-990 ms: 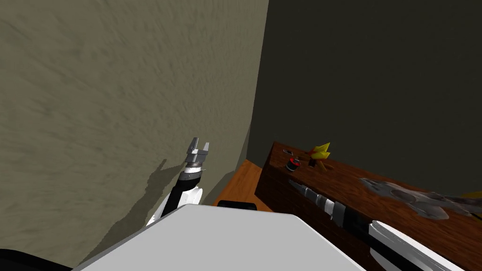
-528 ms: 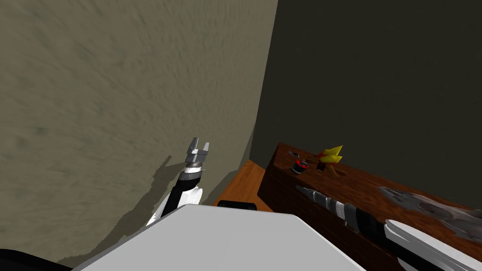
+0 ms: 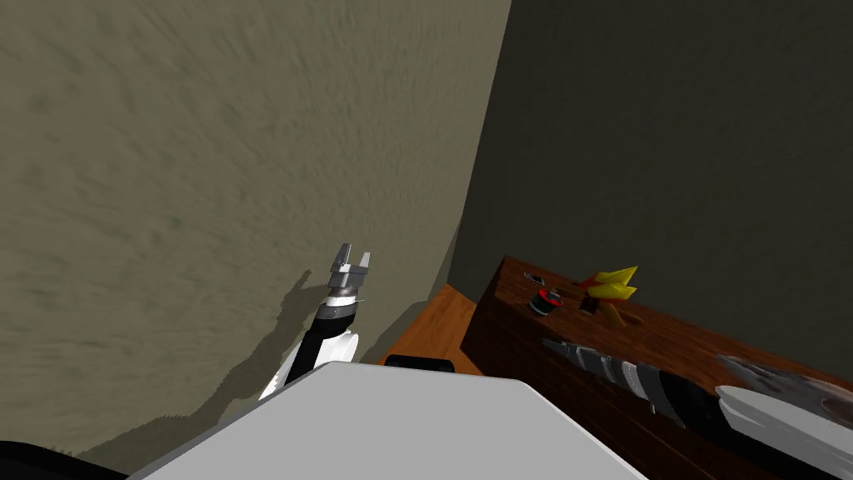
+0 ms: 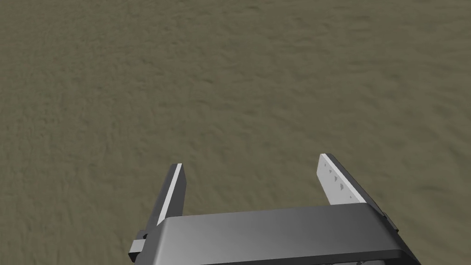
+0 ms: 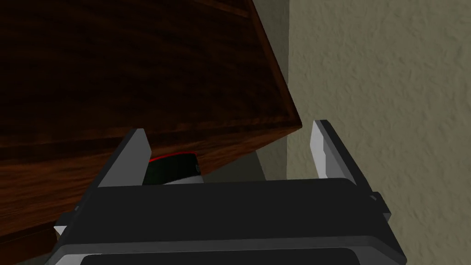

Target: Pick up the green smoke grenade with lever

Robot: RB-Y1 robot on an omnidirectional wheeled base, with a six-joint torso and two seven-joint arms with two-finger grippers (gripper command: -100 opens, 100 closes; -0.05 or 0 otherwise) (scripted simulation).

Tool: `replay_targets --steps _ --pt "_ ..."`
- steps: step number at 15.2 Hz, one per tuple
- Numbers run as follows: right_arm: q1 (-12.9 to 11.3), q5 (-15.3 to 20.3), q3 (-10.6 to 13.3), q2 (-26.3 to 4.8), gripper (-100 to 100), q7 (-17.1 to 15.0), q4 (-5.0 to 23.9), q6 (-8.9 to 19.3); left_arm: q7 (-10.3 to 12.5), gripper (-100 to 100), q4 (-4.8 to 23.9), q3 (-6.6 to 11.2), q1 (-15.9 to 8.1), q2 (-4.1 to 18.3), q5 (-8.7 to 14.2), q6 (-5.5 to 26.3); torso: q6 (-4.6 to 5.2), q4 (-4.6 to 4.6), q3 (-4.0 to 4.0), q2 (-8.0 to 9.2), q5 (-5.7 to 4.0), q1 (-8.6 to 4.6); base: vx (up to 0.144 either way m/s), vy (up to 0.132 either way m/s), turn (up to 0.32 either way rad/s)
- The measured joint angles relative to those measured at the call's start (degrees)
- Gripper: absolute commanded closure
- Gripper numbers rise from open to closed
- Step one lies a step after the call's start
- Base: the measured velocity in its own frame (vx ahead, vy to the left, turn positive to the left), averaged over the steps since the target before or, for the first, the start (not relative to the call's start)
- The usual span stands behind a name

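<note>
Head camera swings with my own turn; wooden surface slides right in view. Smoke grenade, dark with red band, sits near surface's end. Right hand released, grenade just ahead, close to one finger; likely needs centring. Left hand released, idle near wall.

The desk top is bare between the right hand, its fingers apart, and the dark canister with a red band. A yellow pointed object stands just beside the canister, and a small flat item lies near it. The beige wall is close to the desk's end.
</note>
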Motion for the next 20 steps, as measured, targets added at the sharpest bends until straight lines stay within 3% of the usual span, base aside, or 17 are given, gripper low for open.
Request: replay_targets --steps 4,8,11,13,14,17,20 --pt "2.8 1.6 -0.9 -5.3 -100 -1.2 1.0 0.6 0.0 0 0.0 0.0 0.0 0.0 0.0 0.0 -0.02 0.0 -0.01 -0.01 0.01 0.01 -0.023 0.038 0.165" --pt "2.4 4.1 0.2 -10.6 -100 -2.1 5.7 -0.3 0.0 0 0.0 0.0 0.0 0.0 0.0 0.0 -0.03 -0.01 -0.03 -0.05 0.02 0.01 -0.014 0.039 0.166" --pt "4.4 5.4 -0.5 -14.5 -100 -2.7 7.5 -0.1 0.0 0 0.0 0.0 0.0 0.0 0.0 0.0 0.02 -0.01 -0.03 -0.06 0.0 -0.02 -0.009 0.032 0.131" --pt "4.5 6.5 -0.1 -16.8 -100 -3.1 9.1 -0.4 0.0 0 0.0 0.0 0.0 0.0 0.0 0.0 0.0 -0.01 -0.04 -0.07 0.0 -0.02 -0.009 0.029 0.142" --pt "2.9 7.5 1.4 -18.0 -100 -3.6 10.3 -0.5 0.0 0 0.0 0.0 0.0 0.0 0.0 0.0 -0.01 -0.02 -0.04 -0.08 0.0 -0.03 -0.006 0.025 0.11" --pt "4.6 8.6 0.8 -21.4 -100 -3.9 12.8 -1.1 0.0 0 0.0 0.0 0.0 0.0 0.0 0.0 -0.02 -0.02 -0.05 -0.09 0.0 -0.03 -0.003 0.027 0.151" --pt "2.8 10.5 2.5 -23.8 -100 -4.4 15.4 -2.0 0.0 0 0.0 0.01 0.0 0.0 0.0 0.0 0.03 -0.01 -0.04 -0.08 -0.01 -0.06 -0.002 0.018 0.071"
